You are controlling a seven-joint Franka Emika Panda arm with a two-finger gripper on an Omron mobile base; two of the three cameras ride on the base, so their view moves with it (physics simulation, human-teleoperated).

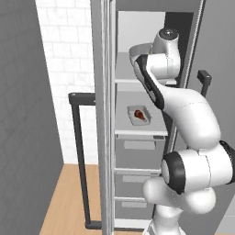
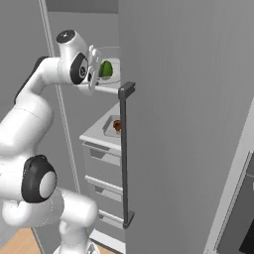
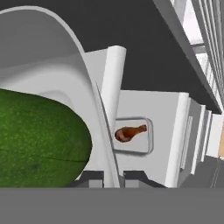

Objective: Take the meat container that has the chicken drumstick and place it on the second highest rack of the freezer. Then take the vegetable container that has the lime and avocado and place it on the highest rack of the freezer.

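Gripping: the gripper [image 3: 107, 177] has its jaws nearly shut on the thin wall of the vegetable container [image 3: 57, 65]; one fingertip [image 3: 92, 176] sits on each side of the rim.
Arm: reaches into the open freezer [image 1: 106, 137] at the level of the highest rack [image 1: 126, 81].
Vegetable container: pale round tub, directly at the gripper, with its wall between the fingers; in the right base view it sits at the highest rack [image 2: 106, 89].
Avocado [image 3: 39, 140]: dark green, inside the tub, just beside the fingers.
Lime: cannot tell where it lies.
Meat container [image 3: 135, 135]: shallow pale tray, below the gripper, well apart from it, flat on the second highest rack [image 1: 137, 128].
Chicken drumstick [image 3: 129, 132]: reddish-brown, lying in the tray.
Drawers [image 1: 137, 151]: grey, stacked below the tray's shelf.
Door handle [image 2: 124, 154]: dark vertical bar.
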